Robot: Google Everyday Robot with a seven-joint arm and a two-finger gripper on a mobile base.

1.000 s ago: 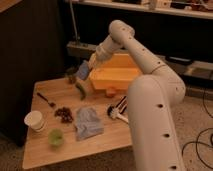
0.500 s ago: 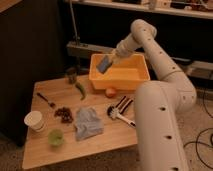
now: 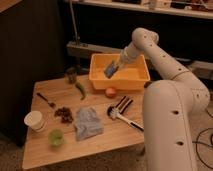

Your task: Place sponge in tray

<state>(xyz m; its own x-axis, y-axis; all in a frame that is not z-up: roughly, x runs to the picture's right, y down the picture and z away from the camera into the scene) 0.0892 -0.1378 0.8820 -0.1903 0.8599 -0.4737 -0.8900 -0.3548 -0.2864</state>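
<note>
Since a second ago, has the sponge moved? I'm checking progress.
Yes: the sponge, now being released by the gripper, went from the table's left side to over the orange tray.

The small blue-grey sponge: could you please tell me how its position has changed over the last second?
The gripper carried the small blue-grey sponge rightward from the table's left side to over the large orange-yellow plastic tray, where it is now being released. The wrinkled blue-grey cloth and white cup stayed put.

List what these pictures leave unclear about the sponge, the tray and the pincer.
- Pincer: over the tray in the camera view; the sponge covers its tips.
- Tray: the sponge and arm hide part of its floor.
- Sponge: whether it touches the tray floor cannot be told.
- Arm base: cut off by the bottom edge.
</note>
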